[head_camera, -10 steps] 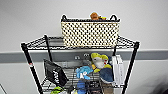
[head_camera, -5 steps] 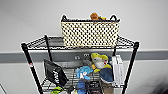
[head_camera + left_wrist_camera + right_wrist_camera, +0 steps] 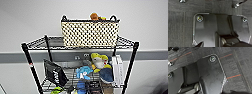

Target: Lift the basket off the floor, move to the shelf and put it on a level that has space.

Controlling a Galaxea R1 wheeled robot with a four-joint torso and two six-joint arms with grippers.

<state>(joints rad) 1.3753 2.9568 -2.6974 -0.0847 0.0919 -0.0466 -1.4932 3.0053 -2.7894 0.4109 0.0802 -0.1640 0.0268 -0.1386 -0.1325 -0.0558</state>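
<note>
The cream-white woven basket (image 3: 90, 33) with a dark rim and two small loop handles stands upright on the top level (image 3: 40, 43) of the black wire shelf (image 3: 30, 63). An orange toy (image 3: 94, 16) pokes out above its rim. No gripper touches the basket. Both wrist views look down past the robot's dark plates onto the dark grey carpet floor (image 3: 180, 28) (image 3: 238, 65).
The tier below holds plush toys (image 3: 99, 62), a blue plush (image 3: 83, 72), white boxes (image 3: 117, 71) at the right and a dark bag (image 3: 53, 73) at the left. A white wall with a grey band (image 3: 150, 55) stands behind the rack.
</note>
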